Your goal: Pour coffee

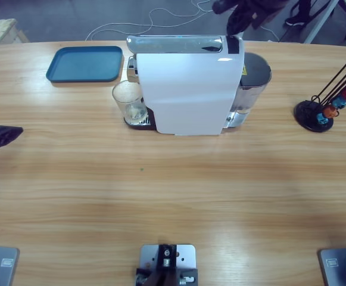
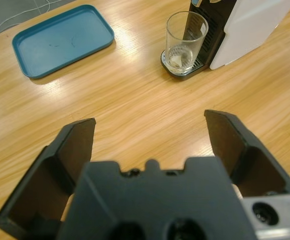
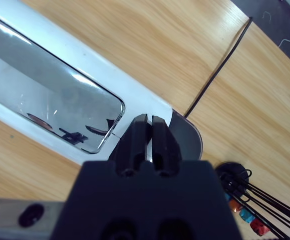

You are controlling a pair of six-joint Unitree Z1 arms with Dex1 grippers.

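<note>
Glass tumbler (image 2: 186, 42) on drip tray of white coffee machine (image 1: 187, 83), holding no coffee. Fragile, slick, light; grip mid-wall, keep upright. L gripper (image 2: 152, 137) spread wide, empty, well apart from it. R gripper (image 3: 145, 131) clenched at machine top. Nearby: teal tray (image 2: 60, 39), capsule rack (image 1: 324, 110); machine body blocks R side.

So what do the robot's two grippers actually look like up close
The left gripper has two broad, wedge-shaped matte black jaws rising from a blocky black body, with a silver-grey metal piece at its lower right corner. The right gripper has the same black body, its narrow jaws pressed together.
</note>
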